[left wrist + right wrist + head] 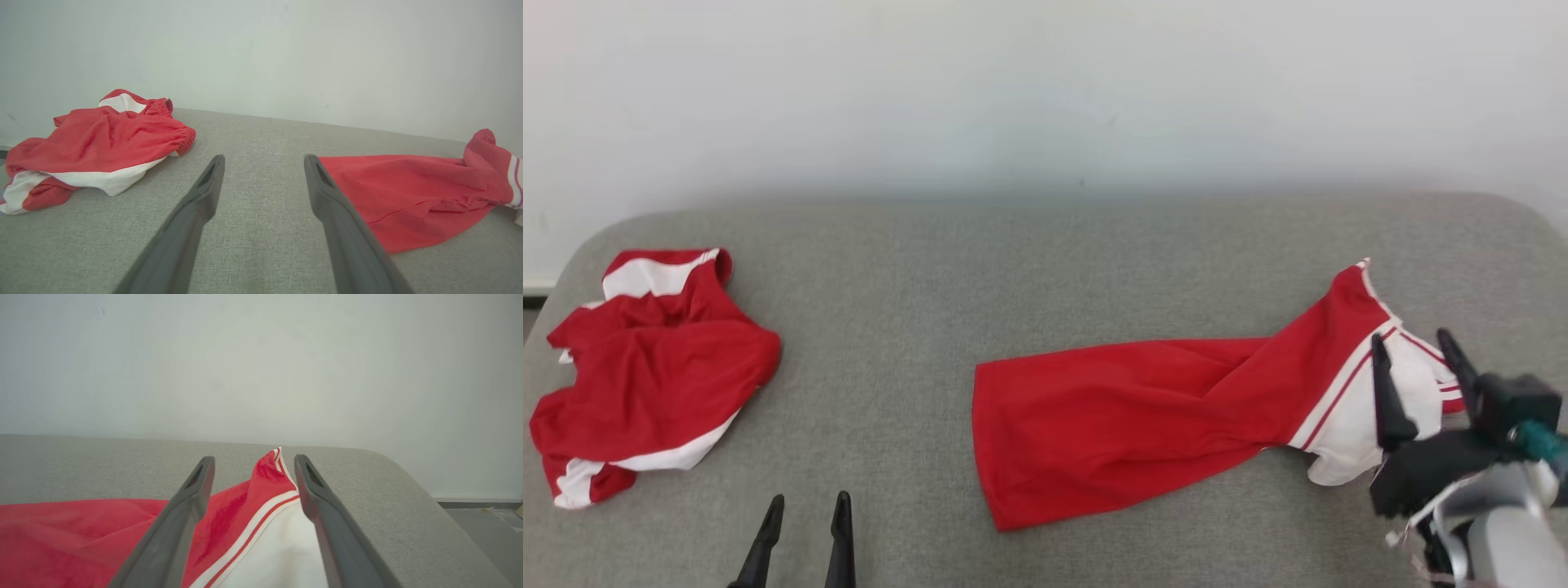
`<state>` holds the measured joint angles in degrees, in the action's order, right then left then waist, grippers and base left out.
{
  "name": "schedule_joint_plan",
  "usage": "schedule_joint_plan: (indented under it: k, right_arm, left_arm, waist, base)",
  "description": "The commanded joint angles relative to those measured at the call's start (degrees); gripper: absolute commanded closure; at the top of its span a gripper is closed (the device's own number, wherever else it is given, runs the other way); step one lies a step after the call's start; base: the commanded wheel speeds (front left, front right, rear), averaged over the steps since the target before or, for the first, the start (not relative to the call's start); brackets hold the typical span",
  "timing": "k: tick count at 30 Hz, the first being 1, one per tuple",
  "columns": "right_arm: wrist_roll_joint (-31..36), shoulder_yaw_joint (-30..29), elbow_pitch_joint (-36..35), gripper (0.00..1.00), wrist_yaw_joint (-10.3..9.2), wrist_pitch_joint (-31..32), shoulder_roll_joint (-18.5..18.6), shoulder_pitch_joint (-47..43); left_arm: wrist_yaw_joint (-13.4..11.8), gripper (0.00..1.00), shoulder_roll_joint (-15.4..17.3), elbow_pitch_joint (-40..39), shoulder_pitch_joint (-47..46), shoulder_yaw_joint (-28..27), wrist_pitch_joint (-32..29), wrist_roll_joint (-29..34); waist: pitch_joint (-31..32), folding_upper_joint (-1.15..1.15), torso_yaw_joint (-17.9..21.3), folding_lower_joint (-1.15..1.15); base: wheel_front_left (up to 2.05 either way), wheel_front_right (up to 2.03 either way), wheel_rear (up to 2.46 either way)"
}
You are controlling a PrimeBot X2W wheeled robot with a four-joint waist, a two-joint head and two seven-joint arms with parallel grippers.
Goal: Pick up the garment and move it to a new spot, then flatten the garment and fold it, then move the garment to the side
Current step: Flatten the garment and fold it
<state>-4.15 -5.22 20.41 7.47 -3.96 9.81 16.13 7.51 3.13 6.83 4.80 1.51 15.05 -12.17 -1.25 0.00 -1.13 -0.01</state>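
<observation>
A red garment [1143, 416] with a white, red-striped end lies stretched and twisted across the right half of the grey padded surface [1013, 269]. My right gripper [1413, 339] hovers open over the white end, and nothing sits between its fingers. In the right wrist view the right gripper [254, 458] straddles a raised red corner of the garment [61, 535] without touching it. My left gripper [809, 498] is open low over bare padding near the front edge. From the left wrist, the left gripper [264, 157] has the garment [408, 192] to its right.
A second red and white garment [654, 367] lies crumpled at the far left of the surface, also seen as that crumpled garment [106, 139] in the left wrist view. A white wall runs behind. The surface's rounded right edge drops to the floor [482, 522].
</observation>
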Motion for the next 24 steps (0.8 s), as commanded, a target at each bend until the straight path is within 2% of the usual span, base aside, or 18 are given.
schedule_joint_plan:
  k: [1,8,16,24]
  right_arm:
    - [-0.72,1.05,-1.66,0.00,0.05,-1.03,-0.10,-2.15]
    - [-0.79,2.77,-7.79,0.00,0.05,-5.14,-1.56,-10.81]
    - [0.14,2.84,-8.94,0.00,0.05,-5.95,-4.08,-17.65]
    - [0.23,1.45,-9.19,0.00,0.05,-5.66,-6.03,-20.32]
  left_arm:
    - [-0.07,0.00,-0.11,0.03,0.72,-0.38,0.19,0.64]
    - [-0.11,0.00,-0.18,1.03,1.32,-1.79,0.19,1.02]
    - [-0.10,0.00,-0.24,1.64,2.58,-2.62,0.19,0.88]
    - [-0.12,0.00,-0.26,2.05,3.44,-1.92,0.19,0.20]
  waist:
    - [2.23,0.00,1.94,0.01]
    - [3.62,0.00,1.92,0.01]
    - [5.08,0.00,1.67,0.01]
    - [5.59,0.00,1.61,0.01]
  base:
    - [0.00,0.00,0.00]
    - [0.00,0.00,0.00]
    - [0.00,0.00,0.00]
    - [0.00,0.00,0.00]
